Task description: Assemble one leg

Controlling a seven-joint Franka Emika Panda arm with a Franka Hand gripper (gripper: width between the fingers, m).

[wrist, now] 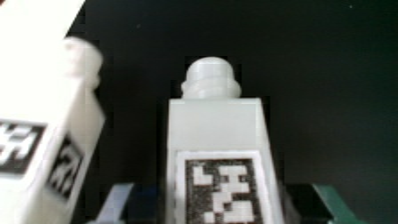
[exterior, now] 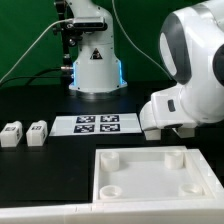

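The leg (wrist: 217,130) sits dead centre in the wrist view. Its tag (wrist: 222,185) faces the camera and its rounded peg (wrist: 212,78) points away from the gripper (wrist: 217,200). The fingers (wrist: 128,200) sit close on either side of it, but honestly I can't tell whether the jaws are actually squeezing it or just bracketing it. A second leg (wrist: 54,130) is just beside it, tilted relative to it, with its tag partly showing too. Behind both there's black table, with some of the white marker board at the upper left.

In the exterior view that leg is hidden behind the arm (exterior: 185,75), which hangs low over the table (exterior: 30,165) at about 3 o'clock from the marker board (exterior: 100,123). At 9 o'clock from the board there's an outer leg (exterior: 12,134) and an inner leg (exterior: 38,132), side by side but not touching. The big white plate (exterior: 145,172) with corner sockets lies at roughly 5 o'clock from the board, and the robot base (exterior: 95,65) stands at its 12 o'clock.
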